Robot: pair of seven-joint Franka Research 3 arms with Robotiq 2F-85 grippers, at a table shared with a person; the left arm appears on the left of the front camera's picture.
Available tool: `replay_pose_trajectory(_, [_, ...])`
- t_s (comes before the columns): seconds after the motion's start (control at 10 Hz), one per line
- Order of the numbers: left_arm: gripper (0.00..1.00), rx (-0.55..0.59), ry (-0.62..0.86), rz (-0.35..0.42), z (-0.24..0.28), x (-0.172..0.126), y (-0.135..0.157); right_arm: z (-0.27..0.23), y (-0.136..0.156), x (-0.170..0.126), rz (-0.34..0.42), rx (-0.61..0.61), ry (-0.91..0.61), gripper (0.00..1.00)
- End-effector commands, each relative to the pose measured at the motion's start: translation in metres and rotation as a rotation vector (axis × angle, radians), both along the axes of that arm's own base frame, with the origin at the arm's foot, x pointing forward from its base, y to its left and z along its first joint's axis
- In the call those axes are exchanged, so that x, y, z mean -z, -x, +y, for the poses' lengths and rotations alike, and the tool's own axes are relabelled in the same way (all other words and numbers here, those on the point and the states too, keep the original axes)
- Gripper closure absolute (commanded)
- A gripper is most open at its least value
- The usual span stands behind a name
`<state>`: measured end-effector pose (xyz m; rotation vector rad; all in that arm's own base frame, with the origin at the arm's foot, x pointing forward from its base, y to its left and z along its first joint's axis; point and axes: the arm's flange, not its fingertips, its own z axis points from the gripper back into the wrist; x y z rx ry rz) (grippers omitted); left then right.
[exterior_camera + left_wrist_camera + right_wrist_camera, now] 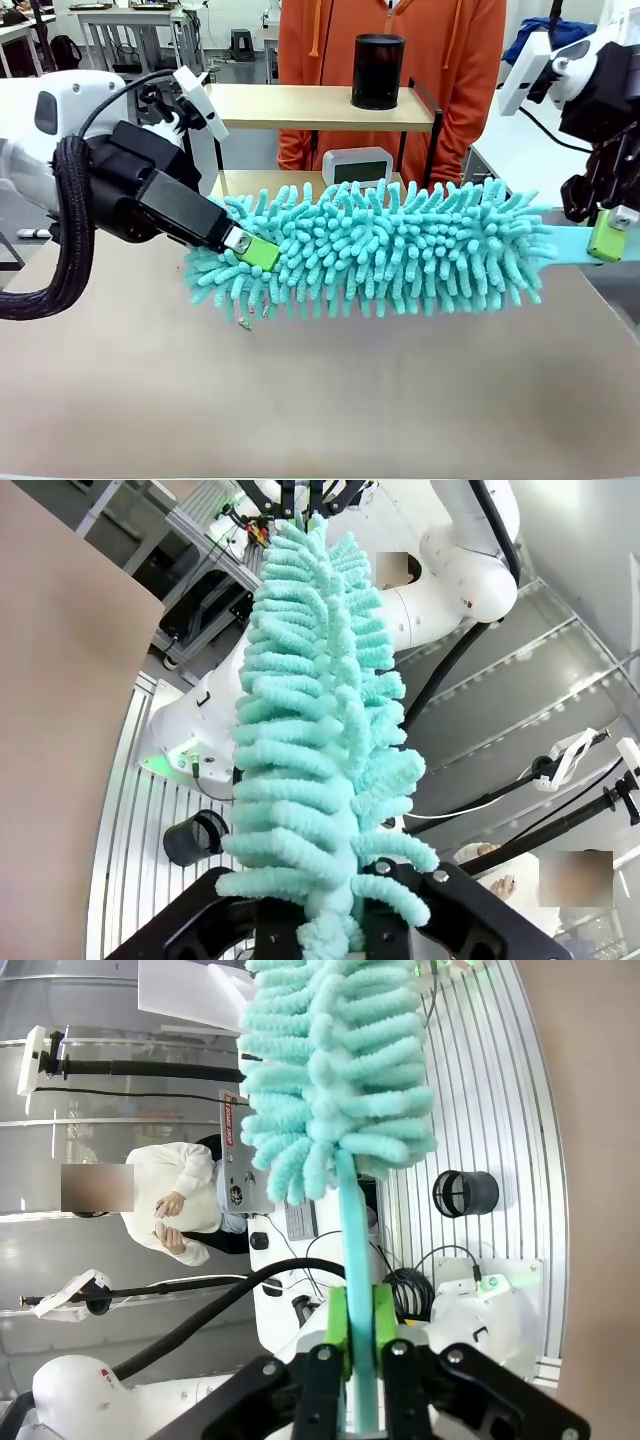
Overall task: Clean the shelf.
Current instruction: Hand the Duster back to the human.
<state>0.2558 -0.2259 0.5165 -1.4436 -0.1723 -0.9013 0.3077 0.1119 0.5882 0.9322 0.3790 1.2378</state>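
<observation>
Front view, the table (320,400): a broad, pale brown surface spanning the foreground. At its far edge stands the shelf (300,105), two light wooden boards in a thin black frame. Its upper board carries a black cylinder (378,70), its lower board a small grey clock (357,165), and a person in an orange hoodie (390,60) stands behind it.

The duster (370,250), a long head of teal chenille fingers on a flat teal handle, hangs level above the table, its long axis running left to right, parallel to the shelf boards and just in front of the lower one.

The left gripper (250,247) is pinched on the fluffy tip of the duster; the left wrist view shows the pile bunched between its fingers. The right gripper (360,1345) is pressed together on the handle, green pads flat against the teal strip.

The shelf lies straight ahead of the left gripper, and ahead and to the left of the right one, away from the robot. Neither arm looks clearly nearer, so a sweep would likely carry the duster forward broadside.
</observation>
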Motion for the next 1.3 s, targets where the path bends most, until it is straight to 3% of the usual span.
replay_pose_trajectory(0.0, [1.00,-0.011,0.046,-0.016,-0.002,0.005,0.007,-0.004,0.003,-0.004,0.012,-0.002,0.016,0.88])
replay_pose_trajectory(0.2, [1.00,-0.008,0.036,-0.023,-0.002,0.005,0.006,-0.005,0.001,-0.005,0.017,0.026,0.001,0.88])
replay_pose_trajectory(0.3, [1.00,0.002,0.025,-0.028,-0.002,0.005,0.007,-0.008,-0.002,-0.008,0.023,0.049,-0.050,0.52])
replay_pose_trajectory(0.4, [1.00,0.009,0.019,-0.029,-0.001,0.005,0.007,-0.015,-0.004,-0.011,0.023,0.071,-0.110,0.29])
replay_pose_trajectory(0.5, [1.00,0.011,0.014,-0.030,-0.001,0.006,0.007,-0.022,-0.005,-0.013,0.024,0.117,-0.143,0.00])
replay_pose_trajectory(0.7, [1.00,0.000,0.017,-0.028,0.002,0.006,0.004,-0.051,-0.014,-0.009,0.041,0.359,-0.257,0.00])
replay_pose_trajectory(0.8, [1.00,-0.020,0.025,-0.023,0.008,0.004,-0.001,-0.074,-0.025,0.000,0.000,0.696,-0.268,0.04])
replay_pose_trajectory(0.9, [1.00,-0.040,0.035,-0.016,0.019,0.003,-0.006,-0.106,-0.035,0.014,0.051,1.025,-0.306,0.00])
replay_pose_trajectory(1.1, [1.00,-0.040,0.045,0.011,0.054,-0.001,-0.017,-0.187,-0.048,0.067,0.242,1.509,-0.440,0.00])
replay_pose_trajectory(1.2, [1.00,-0.042,0.078,0.032,0.073,-0.007,-0.020,-0.211,-0.043,0.102,0.353,1.617,-0.419,0.00])
